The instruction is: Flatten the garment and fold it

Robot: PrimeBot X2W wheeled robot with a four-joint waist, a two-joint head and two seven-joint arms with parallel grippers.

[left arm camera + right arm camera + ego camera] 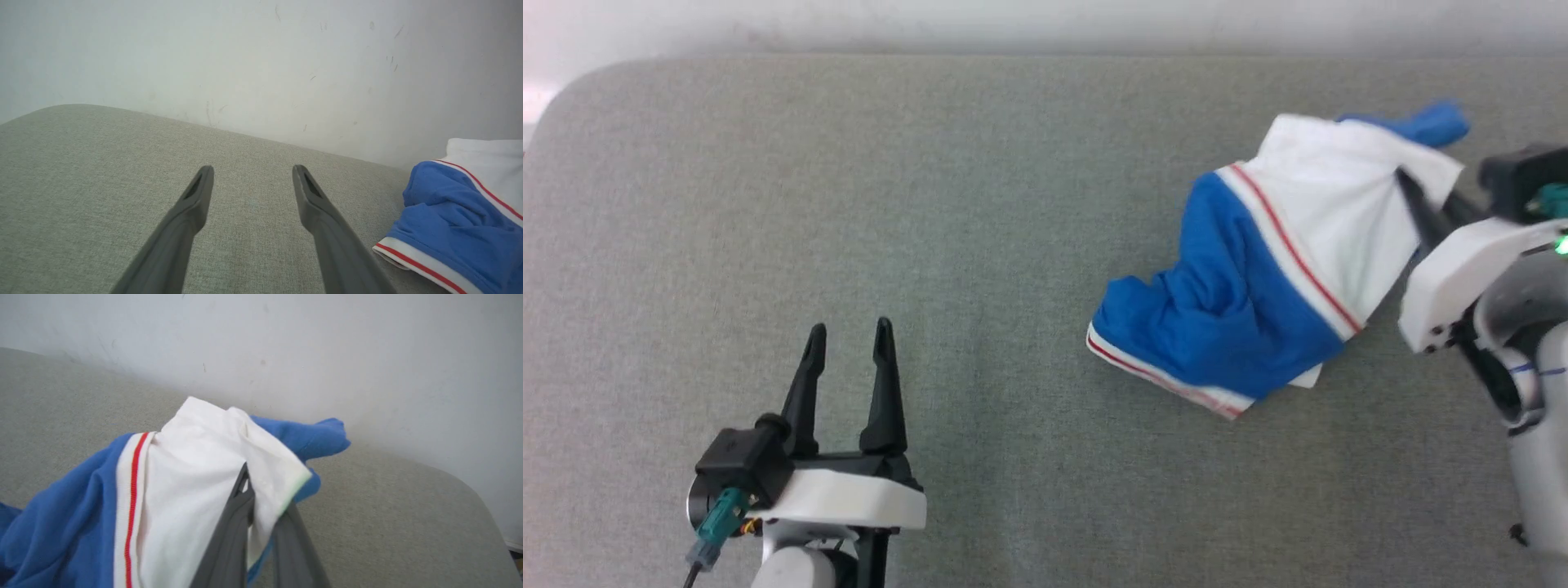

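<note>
We note the garment (1241,286) lying on the table's (931,204) right half, right gripper (1413,200) at its right edge, left gripper (849,325) well apart, near left; wall (1045,24) behind.

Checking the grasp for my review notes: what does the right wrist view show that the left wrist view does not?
Right wrist view: the right gripper shut on the white part of the garment, with a blue fold sticking out toward the wall. Left wrist view: the left gripper open, apart from the cloth. Both: the garment's blue body with red-and-white trim, the grey padded surface and the wall.
</note>
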